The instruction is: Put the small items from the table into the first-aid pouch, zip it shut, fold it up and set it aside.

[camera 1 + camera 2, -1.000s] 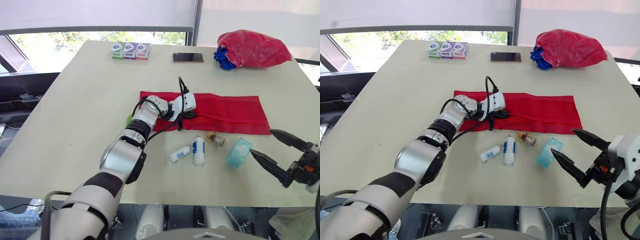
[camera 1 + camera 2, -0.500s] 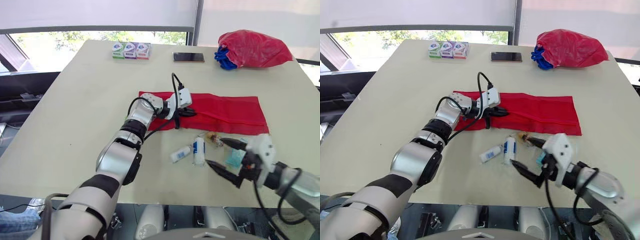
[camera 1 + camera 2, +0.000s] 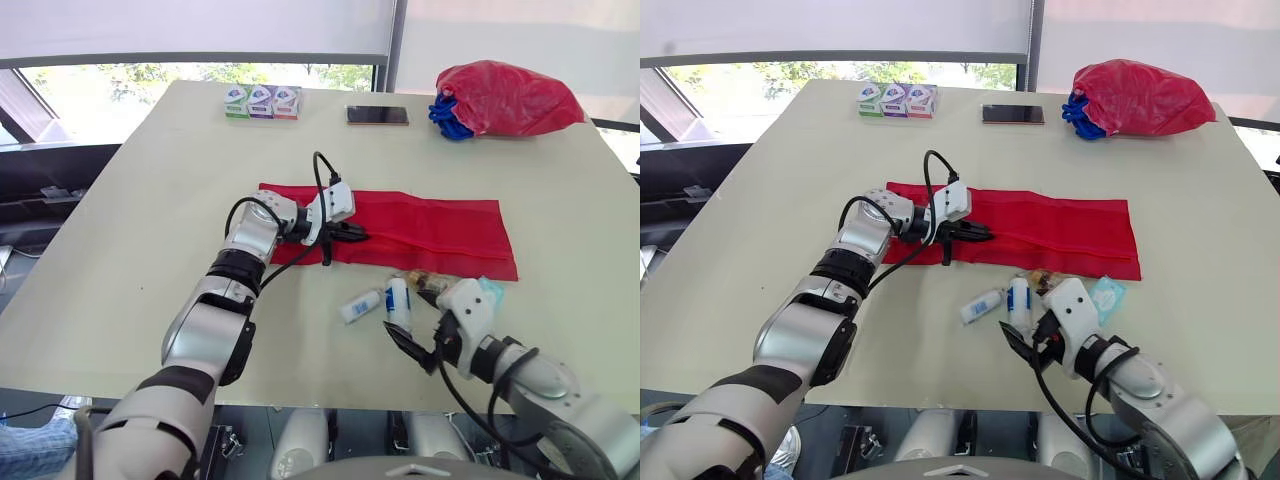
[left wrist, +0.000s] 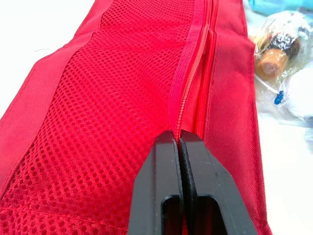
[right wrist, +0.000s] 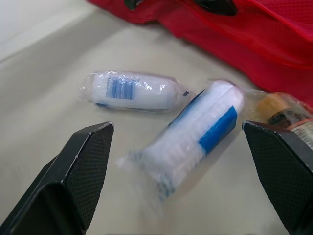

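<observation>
Red fabric first-aid pouch (image 3: 440,228) lies flat on pale table (image 3: 130,220), left gripper (image 4: 180,139) pinched tight on its zipper seam, right gripper (image 5: 177,129) spread wide around white-blue wrapped roll (image 3: 398,303): loading step, next prob needs lowering & closing on roll.

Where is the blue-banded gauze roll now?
In the eye views the gauze roll lies on the table beside the red pouch, between the smaller white roll and the wrapped bottle, with the open right gripper aimed at it.
</observation>
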